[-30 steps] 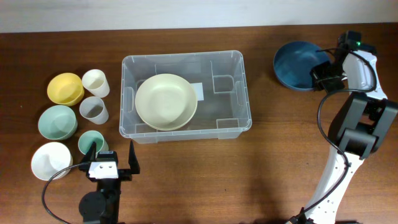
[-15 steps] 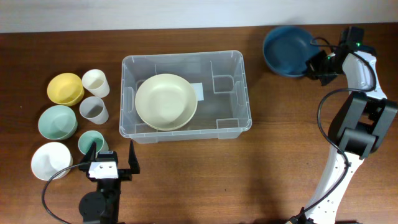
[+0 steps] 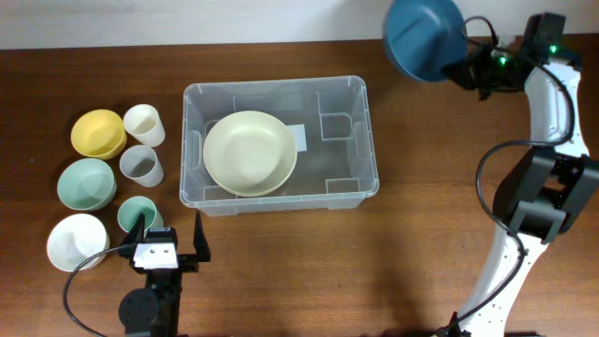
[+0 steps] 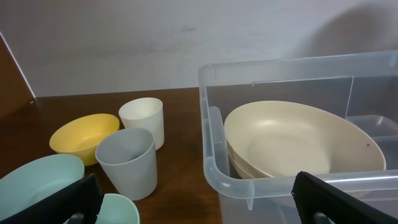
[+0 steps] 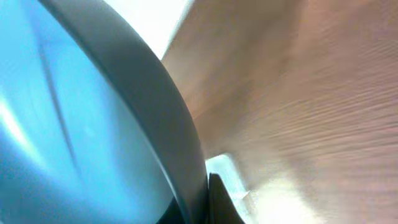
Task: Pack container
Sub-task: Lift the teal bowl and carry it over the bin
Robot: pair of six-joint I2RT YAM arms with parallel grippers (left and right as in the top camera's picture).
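The dark wooden counter [image 3: 281,271] carries everything. The container [image 3: 337,159], a clear rectangular bin with rounded corners, stands open at its middle, long side running left to right.

The right arm reaches toward the far right corner, where the right claw [image 3: 468,67] is clamped on the rim of a blue bowl [image 3: 423,37]. That bowl is tilted and sits beyond the container's far right corner, apart from it, overlapping the pale strip behind the counter. In the right wrist view its curved rim fills most of the frame, with one dark finger [image 5: 217,199] against it.

A cream bowl [image 3: 250,153] lies upright in the left half of the container, and the right half holds nothing but the moulded base.

Left of the container stand three smaller bowls in a column: a yellow bowl [image 3: 98,133] farthest back, a mint bowl [image 3: 87,183] in the middle, a white bowl [image 3: 77,241] nearest.

The left claw [image 3: 169,227] hangs still above the counter at the near edge, spread wide and gripping nothing.

Between the bowls and the container stand a white cup [image 3: 144,124], a grey cup [image 3: 141,166] and a mint cup [image 3: 137,214], all upright.

A white label [image 3: 298,138] shows on the container's base, just beside the cream bowl.
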